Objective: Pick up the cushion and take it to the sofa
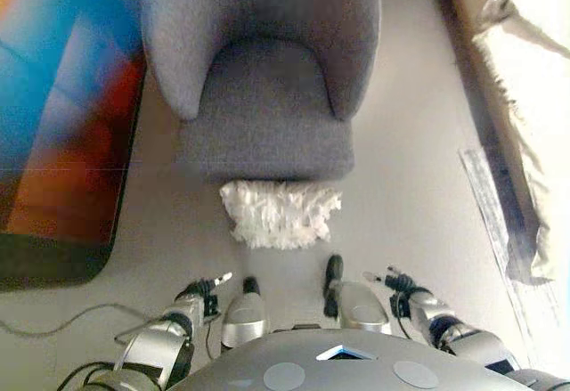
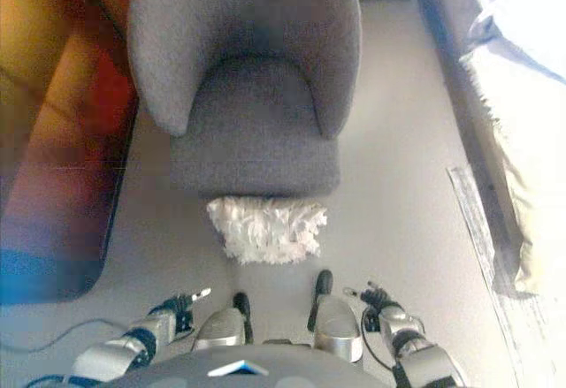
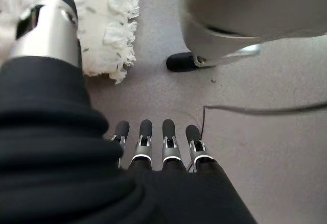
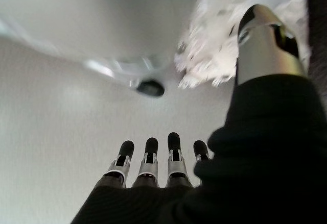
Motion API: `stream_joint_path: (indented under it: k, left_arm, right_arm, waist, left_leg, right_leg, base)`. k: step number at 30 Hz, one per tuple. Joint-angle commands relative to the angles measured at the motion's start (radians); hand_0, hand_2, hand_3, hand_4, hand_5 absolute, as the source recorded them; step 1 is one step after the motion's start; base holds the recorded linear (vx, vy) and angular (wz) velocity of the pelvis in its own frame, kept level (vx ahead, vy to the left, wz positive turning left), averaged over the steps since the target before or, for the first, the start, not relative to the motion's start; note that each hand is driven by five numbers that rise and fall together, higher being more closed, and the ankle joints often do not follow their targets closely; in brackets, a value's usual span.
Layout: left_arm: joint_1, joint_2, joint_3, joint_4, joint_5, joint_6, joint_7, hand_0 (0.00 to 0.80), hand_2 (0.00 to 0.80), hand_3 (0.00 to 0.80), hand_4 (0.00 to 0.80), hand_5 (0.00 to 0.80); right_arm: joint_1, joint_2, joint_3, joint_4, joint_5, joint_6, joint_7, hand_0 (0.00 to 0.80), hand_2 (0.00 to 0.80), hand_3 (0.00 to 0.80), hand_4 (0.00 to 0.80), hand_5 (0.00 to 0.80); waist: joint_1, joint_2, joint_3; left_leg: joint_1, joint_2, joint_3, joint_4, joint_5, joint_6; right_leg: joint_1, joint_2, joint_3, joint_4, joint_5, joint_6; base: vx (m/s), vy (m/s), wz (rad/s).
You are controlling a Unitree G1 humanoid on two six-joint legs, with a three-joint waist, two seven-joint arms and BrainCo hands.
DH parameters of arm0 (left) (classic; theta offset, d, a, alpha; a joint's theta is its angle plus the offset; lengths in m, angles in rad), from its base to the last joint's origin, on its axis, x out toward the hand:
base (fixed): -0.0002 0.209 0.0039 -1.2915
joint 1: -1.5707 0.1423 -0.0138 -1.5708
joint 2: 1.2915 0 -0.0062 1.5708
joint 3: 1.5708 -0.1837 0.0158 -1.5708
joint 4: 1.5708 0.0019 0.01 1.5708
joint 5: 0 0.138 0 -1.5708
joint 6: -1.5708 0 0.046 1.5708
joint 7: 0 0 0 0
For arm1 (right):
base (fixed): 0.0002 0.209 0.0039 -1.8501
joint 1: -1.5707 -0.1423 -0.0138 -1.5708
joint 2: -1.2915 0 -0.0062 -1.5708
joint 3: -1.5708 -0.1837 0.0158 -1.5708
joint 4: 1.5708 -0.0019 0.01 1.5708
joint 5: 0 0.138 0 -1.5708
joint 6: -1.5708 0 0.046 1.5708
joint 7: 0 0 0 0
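Observation:
A white shaggy cushion (image 1: 280, 213) lies on the pale floor, its far edge against the front of a grey armchair-style sofa (image 1: 263, 70). My left hand (image 1: 200, 295) hangs low at the lower left, short of the cushion and apart from it. Its own wrist view shows the fingers (image 3: 145, 132) straight and empty, with the cushion (image 3: 110, 30) beyond the thumb. My right hand (image 1: 401, 286) hangs at the lower right, also clear of the cushion. Those fingers (image 4: 173, 147) are straight and hold nothing, and the cushion (image 4: 219, 55) shows past the thumb.
A dark-edged panel with blue and orange colours (image 1: 53, 124) lies along the left of the sofa. Pale draped fabric (image 1: 525, 97) runs along the right side, with a clear strip (image 1: 490, 204) on the floor beside it. Open floor lies on the near side of the cushion and to its left and right.

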Motion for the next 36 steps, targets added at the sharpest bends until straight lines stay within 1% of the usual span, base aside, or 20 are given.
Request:
stream_joint_path:
  k: [1, 3, 7, 9, 13, 17, 22, 25, 28, 29, 31, 32, 34, 36]
  left_arm:
    - [-0.087, 0.026, -0.019, -0.016, -0.091, -0.086, 0.118, 0.0, 0.0, 0.0, 0.0, 0.0]
    - [-0.125, 0.034, -0.019, -0.025, -0.13, -0.108, 0.153, 0.0, 0.0, 0.0, 0.0, 0.0]
    - [-0.197, 0.044, -0.034, -0.057, -0.143, -0.145, 0.205, 0.0, 0.0, 0.0, 0.0, 0.0]
    - [-0.233, 0.045, -0.044, -0.067, -0.151, -0.152, 0.224, 0.0, 0.0, 0.0, 0.0, 0.0]
    - [-0.301, 0.047, -0.055, -0.087, -0.156, -0.168, 0.284, 0.0, 0.0, 0.0, 0.0, 0.0]
    - [-0.354, 0.062, -0.071, -0.103, -0.146, -0.189, 0.32, 0.0, 0.0, 0.0, 0.0, 0.0]
    - [-0.422, 0.076, -0.097, -0.126, -0.104, -0.256, 0.387, 0.0, 0.0, 0.0, 0.0, 0.0]
    - [-0.459, 0.088, -0.114, -0.144, -0.081, -0.297, 0.431, 0.0, 0.0, 0.0, 0.0, 0.0]
    - [-0.495, 0.107, -0.13, -0.173, -0.075, -0.298, 0.456, 0.0, 0.0, 0.0, 0.0, 0.0]
    - [-0.507, 0.113, -0.131, -0.173, -0.078, -0.291, 0.459, 0.0, 0.0, 0.0, 0.0, 0.0]
    - [-0.527, 0.12, -0.131, -0.166, -0.09, -0.303, 0.464, 0.0, 0.0, 0.0, 0.0, 0.0]
    - [-0.531, 0.122, -0.132, -0.164, -0.093, -0.309, 0.467, 0.0, 0.0, 0.0, 0.0, 0.0]
    - [-0.553, 0.129, -0.132, -0.159, -0.103, -0.333, 0.46, 0.0, 0.0, 0.0, 0.0, 0.0]
    - [-0.575, 0.139, -0.13, -0.165, -0.103, -0.379, 0.462, 0.0, 0.0, 0.0, 0.0, 0.0]
  right_arm:
    - [-0.114, 0.017, 0.047, -0.048, 0.033, -0.07, -0.106, 0.0, 0.0, 0.0, 0.0, 0.0]
    - [-0.159, 0.008, 0.054, -0.054, 0.023, -0.077, -0.143, 0.0, 0.0, 0.0, 0.0, 0.0]
    - [-0.248, -0.008, 0.071, -0.067, 0.004, -0.071, -0.227, 0.0, 0.0, 0.0, 0.0, 0.0]
    - [-0.285, -0.017, 0.082, -0.07, -0.007, -0.077, -0.25, 0.0, 0.0, 0.0, 0.0, 0.0]
    - [-0.36, -0.047, 0.102, -0.093, -0.057, -0.083, -0.288, 0.0, 0.0, 0.0, 0.0, 0.0]
    - [-0.415, -0.072, 0.125, -0.116, -0.067, -0.092, -0.335, 0.0, 0.0, 0.0, 0.0, 0.0]
    - [-0.498, -0.116, 0.153, -0.135, -0.102, -0.091, -0.379, 0.0, 0.0, 0.0, 0.0, 0.0]
    - [-0.539, -0.136, 0.166, -0.136, -0.103, -0.094, -0.411, 0.0, 0.0, 0.0, 0.0, 0.0]
    - [-0.58, -0.159, 0.175, -0.141, -0.112, -0.091, -0.427, 0.0, 0.0, 0.0, 0.0, 0.0]
    - [-0.594, -0.167, 0.179, -0.141, -0.114, -0.091, -0.428, 0.0, 0.0, 0.0, 0.0, 0.0]
    - [-0.627, -0.173, 0.192, -0.138, -0.116, -0.093, -0.431, 0.0, 0.0, 0.0, 0.0, 0.0]
    - [-0.636, -0.173, 0.201, -0.135, -0.12, -0.093, -0.438, 0.0, 0.0, 0.0, 0.0, 0.0]
    - [-0.669, -0.182, 0.215, -0.131, -0.122, -0.097, -0.458, 0.0, 0.0, 0.0, 0.0, 0.0]
    - [-0.697, -0.191, 0.226, -0.131, -0.129, -0.105, -0.5, 0.0, 0.0, 0.0, 0.0, 0.0]
  waist:
    - [0.005, -0.011, 0.091]
    - [0.003, -0.005, 0.121]
    - [0.004, 0.007, 0.178]
    - [0.003, 0.011, 0.204]
    - [0.0, 0.008, 0.254]
    - [0.001, 0.009, 0.256]
    - [-0.003, 0.019, 0.256]
    - [-0.004, 0.022, 0.256]
    - [-0.003, 0.027, 0.256]
    - [-0.002, 0.027, 0.256]
    - [-0.003, 0.03, 0.256]
    - [-0.002, 0.032, 0.256]
    - [-0.005, 0.037, 0.256]
    - [-0.01, 0.039, 0.256]
  left_leg:
    - [-0.106, -0.087, -0.018, 0.02, 0.047, 0.096]
    - [-0.146, -0.091, -0.025, 0.033, 0.051, 0.093]
    - [-0.221, -0.101, -0.038, 0.042, 0.063, 0.094]
    - [-0.258, -0.105, -0.041, 0.056, 0.067, 0.095]
    - [-0.373, -0.108, -0.047, 0.141, 0.061, 0.089]
    - [-0.509, -0.11, -0.059, 0.208, 0.058, 0.087]
    - [-0.693, -0.097, -0.07, 0.322, 0.042, 0.094]
    - [-0.8, -0.09, -0.071, 0.4, 0.019, 0.095]
    - [-0.908, -0.088, -0.075, 0.483, -0.003, 0.094]
    - [-0.937, -0.088, -0.076, 0.506, -0.009, 0.094]
    - [-0.995, -0.089, -0.073, 0.556, -0.022, 0.093]
    - [-0.998, -0.086, -0.074, 0.58, -0.054, 0.085]
    - [-1.053, -0.081, -0.068, 0.623, -0.066, 0.085]
    - [-1.11, -0.074, -0.064, 0.678, -0.084, 0.084]
  right_leg:
    - [-0.052, -0.056, 0.05, 0.085, -0.063, 0.068]
    - [-0.092, -0.056, 0.049, 0.107, -0.07, 0.065]
    - [-0.16, -0.052, 0.051, 0.144, -0.081, 0.061]
    - [-0.194, -0.05, 0.051, 0.16, -0.082, 0.059]
    - [-0.284, -0.046, 0.059, 0.222, -0.096, 0.051]
    - [-0.406, -0.043, 0.066, 0.276, -0.106, 0.042]
    - [-0.59, -0.047, 0.092, 0.376, -0.121, 0.025]
    - [-0.696, -0.062, 0.098, 0.444, -0.129, 0.019]
    - [-0.802, -0.069, 0.111, 0.529, -0.139, 0.016]
    - [-0.83, -0.069, 0.114, 0.556, -0.143, 0.015]
    - [-0.887, -0.068, 0.119, 0.614, -0.151, 0.012]
    - [-0.892, -0.065, 0.124, 0.641, -0.178, 0.02]
    - [-0.947, -0.066, 0.129, 0.681, -0.183, 0.019]
    - [-1.004, -0.066, 0.136, 0.732, -0.19, 0.019]
  base:
    - [-0.11, 0.002, 0.07]
    - [-0.103, 0.02, 0.1]
    - [-0.092, 0.038, 0.13]
    - [-0.077, 0.038, 0.12]
    - [-0.068, 0.034, 0.08]
    - [-0.044, 0.022, 0.07]
    - [-0.041, 0.024, 0.12]
    - [-0.029, 0.014, 0.08]
    - [-0.018, 0.008, 0.05]
    - [-0.015, 0.016, 0.06]
    - [0.027, 0.023, 0.04]
    - [0.068, 0.029, -0.04]
    - [0.033, 0.023, -0.13]
    - [-0.002, 0.02, -0.11]
